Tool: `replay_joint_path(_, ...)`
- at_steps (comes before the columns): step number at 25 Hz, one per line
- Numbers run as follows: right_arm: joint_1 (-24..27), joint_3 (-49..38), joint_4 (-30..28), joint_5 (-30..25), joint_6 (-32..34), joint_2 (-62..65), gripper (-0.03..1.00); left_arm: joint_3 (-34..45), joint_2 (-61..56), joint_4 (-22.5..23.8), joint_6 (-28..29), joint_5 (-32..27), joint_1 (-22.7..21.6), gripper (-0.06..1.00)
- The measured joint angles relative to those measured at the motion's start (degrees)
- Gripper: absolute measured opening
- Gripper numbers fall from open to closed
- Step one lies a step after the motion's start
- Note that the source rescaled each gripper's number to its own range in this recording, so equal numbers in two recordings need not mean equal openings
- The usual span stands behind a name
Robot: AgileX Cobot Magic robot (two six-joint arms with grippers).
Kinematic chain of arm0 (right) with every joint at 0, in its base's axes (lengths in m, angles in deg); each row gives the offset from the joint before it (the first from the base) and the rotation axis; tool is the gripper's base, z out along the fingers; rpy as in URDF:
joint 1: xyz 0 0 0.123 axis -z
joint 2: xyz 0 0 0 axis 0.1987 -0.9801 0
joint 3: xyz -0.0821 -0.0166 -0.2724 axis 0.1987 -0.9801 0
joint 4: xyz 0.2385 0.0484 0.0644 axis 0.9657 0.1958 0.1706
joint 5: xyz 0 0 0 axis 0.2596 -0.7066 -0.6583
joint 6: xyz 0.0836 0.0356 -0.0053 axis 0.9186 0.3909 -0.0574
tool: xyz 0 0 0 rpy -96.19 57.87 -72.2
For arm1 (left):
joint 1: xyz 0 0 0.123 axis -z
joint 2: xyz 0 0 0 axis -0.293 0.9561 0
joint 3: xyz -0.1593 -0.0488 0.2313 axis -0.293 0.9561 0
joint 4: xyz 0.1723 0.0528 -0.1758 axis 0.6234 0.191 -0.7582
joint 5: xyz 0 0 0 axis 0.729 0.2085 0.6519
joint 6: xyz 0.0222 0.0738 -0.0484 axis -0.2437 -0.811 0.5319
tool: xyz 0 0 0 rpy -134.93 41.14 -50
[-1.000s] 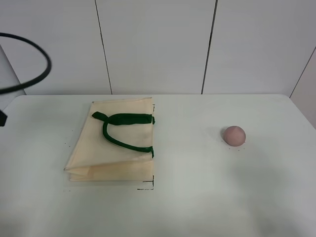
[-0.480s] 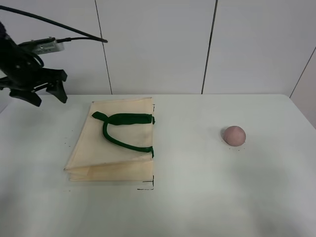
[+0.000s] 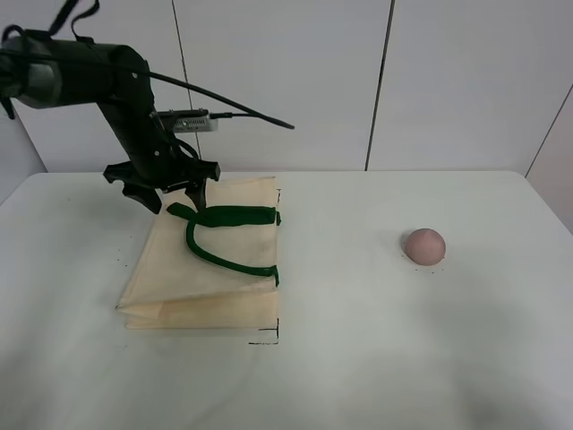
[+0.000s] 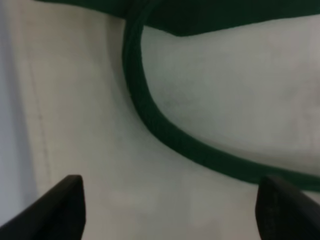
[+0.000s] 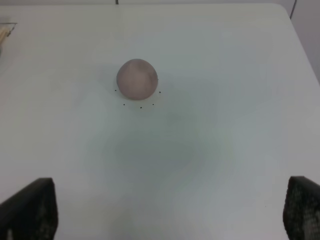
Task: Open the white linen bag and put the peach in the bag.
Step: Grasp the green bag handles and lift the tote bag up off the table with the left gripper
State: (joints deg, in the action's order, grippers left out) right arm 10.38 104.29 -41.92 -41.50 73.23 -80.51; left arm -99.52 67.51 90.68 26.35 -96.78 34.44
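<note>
The white linen bag (image 3: 175,273) lies flat on the table, left of centre, with its dark green handles (image 3: 228,216) on top. My left gripper (image 3: 175,199) is open and hovers over the bag's far left part, right at the end of the handles. The left wrist view shows the bag fabric (image 4: 90,125) and a green handle (image 4: 150,120) close under the open left gripper (image 4: 175,215). The peach (image 3: 424,245) sits alone on the right of the table. In the right wrist view the peach (image 5: 137,79) lies well ahead of my open, empty right gripper (image 5: 165,212). The right arm is out of the exterior view.
The white table (image 3: 376,349) carries small black marks by the bag's near right corner (image 3: 269,339) and dots around the peach. A white panelled wall (image 3: 286,81) stands behind. The table's right edge is well away from the peach.
My left arm has swung in from the far left and come down over the bag's far left part, by the handles. The bag and the peach have not moved.
</note>
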Motion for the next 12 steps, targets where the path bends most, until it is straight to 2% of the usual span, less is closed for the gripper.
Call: replay_joint_path(12, 0.0, 0.0, 0.0, 0.0, 0.0, 0.0, 1.00, -0.7, 11.3, 0.9, 1.4, 8.1, 0.1, 1.00)
